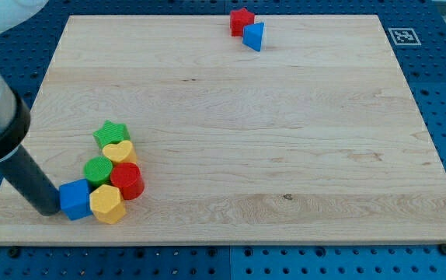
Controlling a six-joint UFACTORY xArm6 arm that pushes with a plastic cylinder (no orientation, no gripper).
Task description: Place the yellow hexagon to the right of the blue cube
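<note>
Your tip [50, 210] sits at the bench's [285, 140] lower left, touching the blue cube [74, 199] on its left side. No pincer shows, so its state can't be told. The yellow hexagon [107, 204] presses against the cube's right side, just below the red cylinder [127, 180] and green cylinder [97, 169].

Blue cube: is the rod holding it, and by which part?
Nothing is held. My tip only rests against the blue cube's left side; the yellow hexagon touches its right.
</note>
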